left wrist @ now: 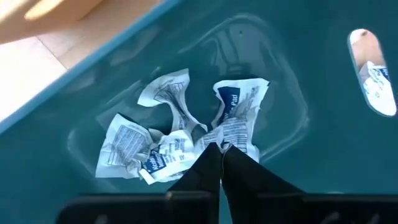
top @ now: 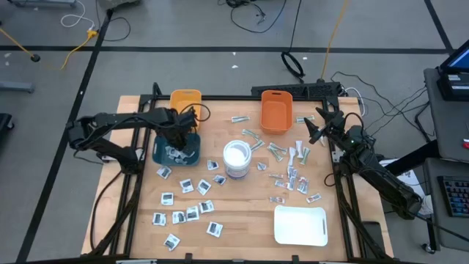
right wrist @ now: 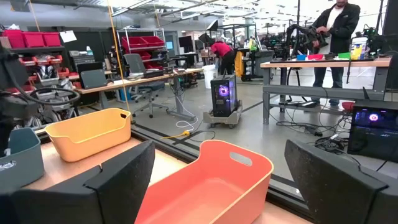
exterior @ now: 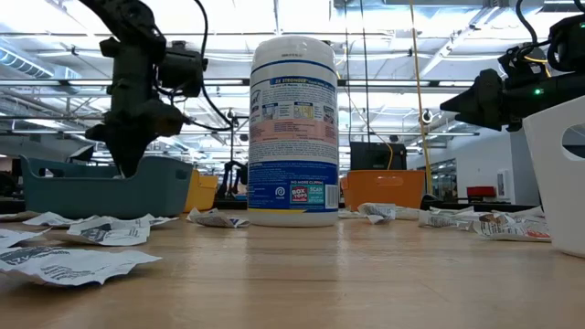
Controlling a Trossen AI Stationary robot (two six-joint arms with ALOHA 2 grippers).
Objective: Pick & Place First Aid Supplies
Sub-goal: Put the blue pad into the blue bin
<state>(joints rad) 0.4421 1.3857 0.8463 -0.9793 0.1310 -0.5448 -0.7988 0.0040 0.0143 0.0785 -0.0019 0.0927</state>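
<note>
My left gripper (top: 176, 139) points down into the teal bin (top: 192, 150), its fingers shut; in the low view its tips (exterior: 123, 163) dip below the bin's rim. Three crumpled white packets with dark print (left wrist: 155, 143) lie on the bin floor under it. My right gripper (top: 316, 126) hovers open and raised over the table's far right, next to the orange bin (top: 275, 112), touching nothing. Many packets lie flat on the table: white squares with dark centres (top: 187, 187), pale-green strips (top: 277, 150), and white-and-blue sachets (top: 297, 180). My left gripper comes from above, pointing down, with its shut fingertips (left wrist: 211, 165) at the lower edge of a white printed packet (left wrist: 231, 138). The packet spreads out past the tips, over the bin floor. Whether it is pinched or only touched, the fingers hide.
A white wipes canister (top: 237, 158) stands at the table's middle. The yellow bin (top: 185, 103) sits at the far edge beside the teal one, and the white tray (top: 300, 225) at the near right. People stand in the room beyond (right wrist: 336, 25).
</note>
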